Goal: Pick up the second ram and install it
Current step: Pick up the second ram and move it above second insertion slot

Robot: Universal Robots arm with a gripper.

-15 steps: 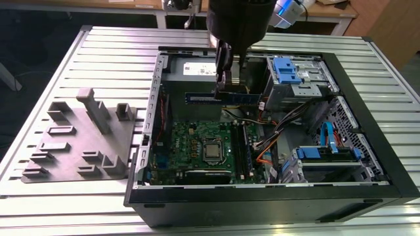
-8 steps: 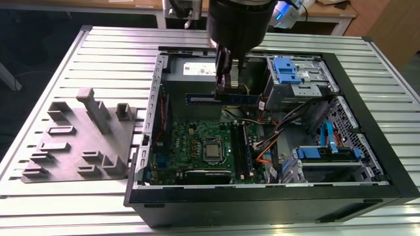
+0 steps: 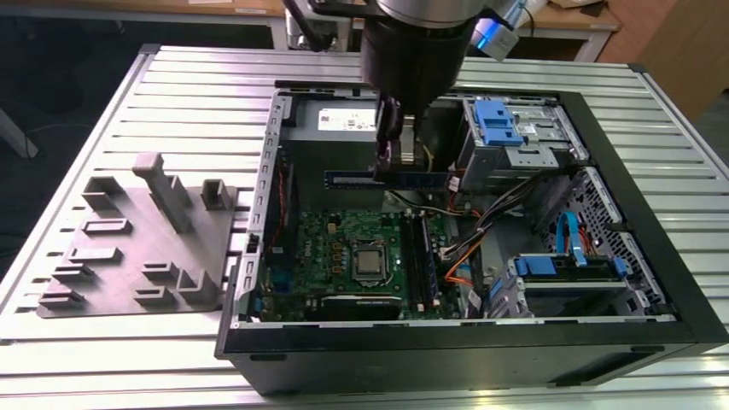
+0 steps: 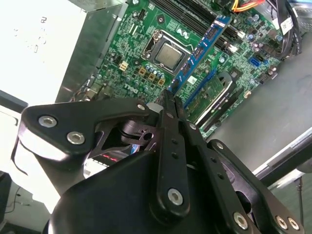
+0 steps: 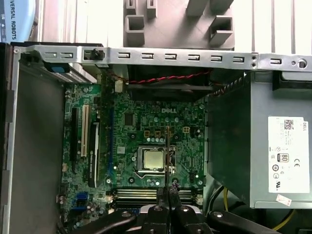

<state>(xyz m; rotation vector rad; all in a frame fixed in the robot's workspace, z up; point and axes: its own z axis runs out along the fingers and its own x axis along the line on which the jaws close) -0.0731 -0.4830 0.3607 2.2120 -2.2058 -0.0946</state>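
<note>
The second ram, a thin blue circuit strip, hangs level above the open computer case, over the edge of the green motherboard nearest the power supply. My gripper is shut on it near its middle. In the second wrist view the ram sticks out from between the black fingers and slants over the board. The first wrist view shows the ram edge-on as a thin line above the processor socket. The long black memory slots lie below, beside the socket.
The grey power-supply box stands just behind the gripper. Blue-tabbed drive cages and loose cables fill the case on the exterior view's right. A grey parts fixture sits on the slatted table at the exterior view's left.
</note>
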